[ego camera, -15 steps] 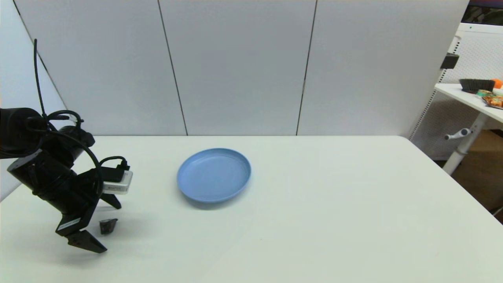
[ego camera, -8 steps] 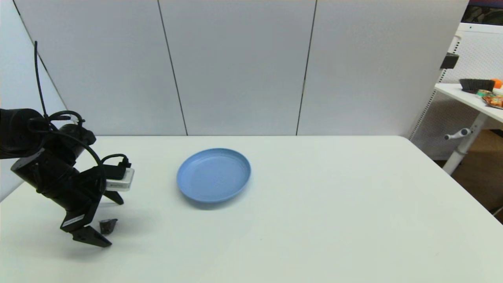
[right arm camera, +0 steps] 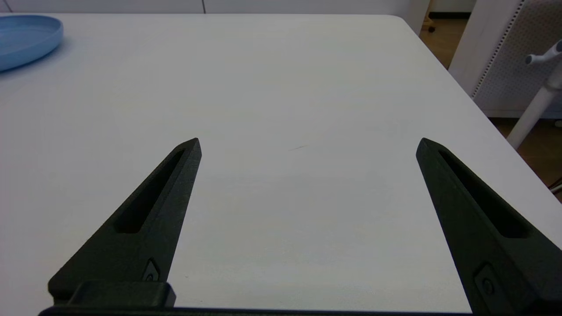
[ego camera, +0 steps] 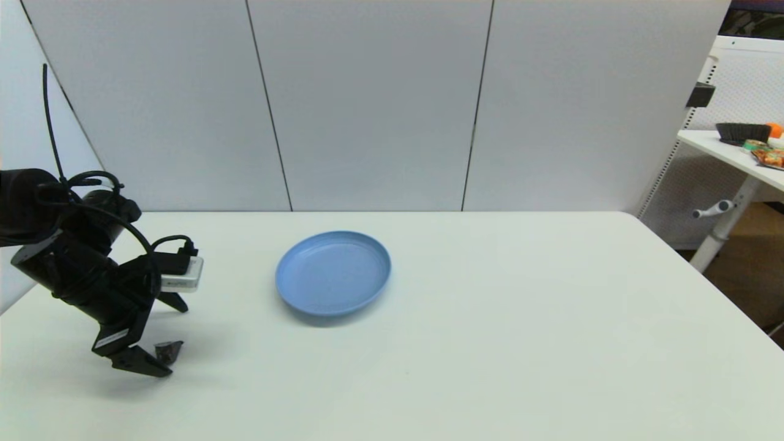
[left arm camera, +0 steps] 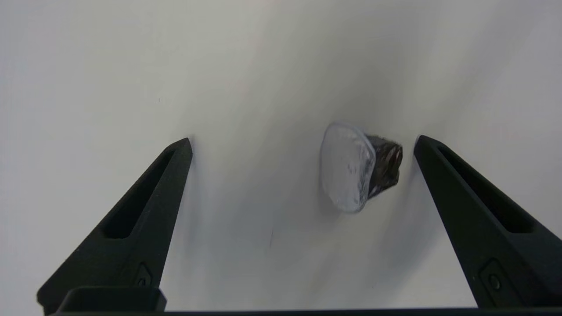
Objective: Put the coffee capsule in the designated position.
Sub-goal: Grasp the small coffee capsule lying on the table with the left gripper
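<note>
Bracketing the coffee capsule is as far as you've got: your left gripper sits low at the table with its fingers spread wide, and nothing is pinched. From the left wrist camera the capsule lies on its side between the two fingers, pale foil face turned toward the far-side finger, dark body pointing at the other finger and just beside that tip; whether it touches, you can't tell. So it's well off-centre in the gap. In the head view the capsule is on the table right at the fingertips, not lifted. Moving right from the tool, the blue plate stands well apart and holds nothing; I'd judge that's the designated spot, though nothing marks it as such. Your right gripper is parked further right, fingers spread over bare table, idle. Done: approach and straddle. Left: close, lift, carry across to the plate, release. My read: a capsule lying on its side may roll or pivot when the near finger hits first.
</note>
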You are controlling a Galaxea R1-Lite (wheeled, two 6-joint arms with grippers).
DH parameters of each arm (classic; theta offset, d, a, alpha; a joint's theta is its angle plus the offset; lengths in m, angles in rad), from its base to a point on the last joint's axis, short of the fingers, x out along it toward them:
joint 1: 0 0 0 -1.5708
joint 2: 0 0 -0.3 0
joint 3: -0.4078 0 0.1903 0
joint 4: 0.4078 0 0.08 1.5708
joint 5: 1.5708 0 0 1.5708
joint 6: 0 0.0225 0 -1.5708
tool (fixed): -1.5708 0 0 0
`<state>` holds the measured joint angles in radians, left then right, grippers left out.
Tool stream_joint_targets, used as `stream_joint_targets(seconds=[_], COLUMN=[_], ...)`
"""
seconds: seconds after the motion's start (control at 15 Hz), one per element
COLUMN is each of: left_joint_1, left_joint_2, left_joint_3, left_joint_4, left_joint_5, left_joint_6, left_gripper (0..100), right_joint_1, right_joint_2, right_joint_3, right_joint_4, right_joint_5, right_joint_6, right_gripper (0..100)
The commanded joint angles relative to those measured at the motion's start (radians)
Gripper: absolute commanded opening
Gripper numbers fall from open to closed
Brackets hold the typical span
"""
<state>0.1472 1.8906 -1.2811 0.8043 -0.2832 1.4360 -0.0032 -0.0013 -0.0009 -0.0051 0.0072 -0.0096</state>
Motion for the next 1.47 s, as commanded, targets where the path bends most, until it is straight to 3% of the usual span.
stream_joint_targets(seconds=[0.07,1.47], left_joint_1=[0.015,0.009], left_joint_2=[-0.007,0.013], left_joint_3=[0.0,-0.032], left_joint_4=[0.007,0.081], left_joint_5=[-0.001,-0.004], left_joint_6=[0.012,0.011], left_gripper=[100,100], right_joint_1=[0.0,0.0], right_joint_2=[0.001,0.001], right_joint_3=[-0.001,-0.001], right_joint_4=[0.001,-0.001], right_joint_5=[0.0,0.0], right_joint_6=[0.0,-0.001], right_gripper=[100,100])
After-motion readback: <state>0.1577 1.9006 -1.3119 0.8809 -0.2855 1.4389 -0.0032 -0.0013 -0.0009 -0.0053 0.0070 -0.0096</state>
